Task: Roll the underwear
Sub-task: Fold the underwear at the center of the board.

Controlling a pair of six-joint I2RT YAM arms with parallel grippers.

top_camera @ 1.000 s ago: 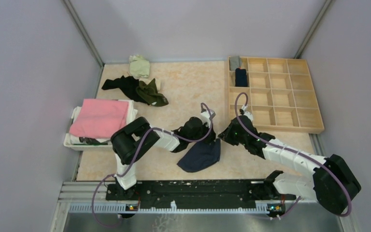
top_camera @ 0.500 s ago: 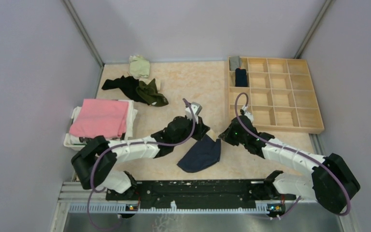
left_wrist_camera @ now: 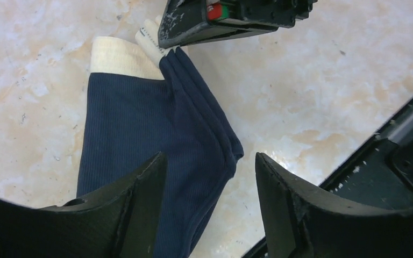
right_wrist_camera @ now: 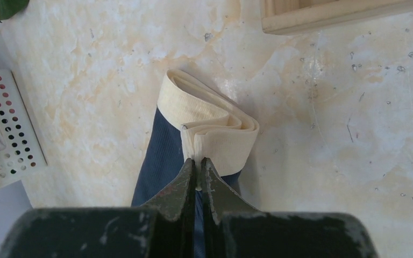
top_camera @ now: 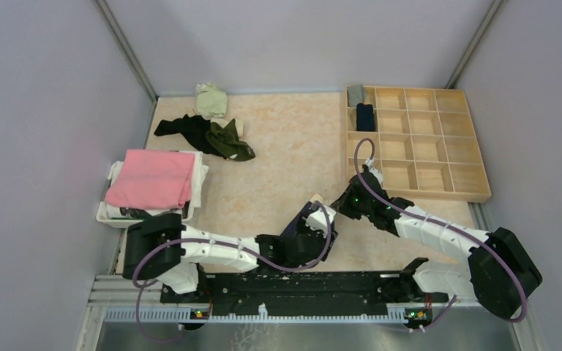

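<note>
Inside the wooden tray (top_camera: 434,148): grey underwear (top_camera: 356,95), navy underwear (top_camera: 365,117), adjoining cells.

A wooden divided tray (top_camera: 418,195) sat on the table (top_camera: 293,146), far right. A folded pink cloth (top_camera: 152,178) lay atop a white basket (top_camera: 107,213) at left.

walls (top_camera: 36,88): pale lilac, bare | tabletop (top_camera: 285,139): beige marbled | front rail (top_camera: 322,315): grey metal

The left arm (top_camera: 212,248) stretches low along the near edge, left gripper (left_wrist_camera: 209,161) spread; right gripper (right_wrist_camera: 199,166) pinched on underwear (right_wrist_camera: 215,129).
</note>
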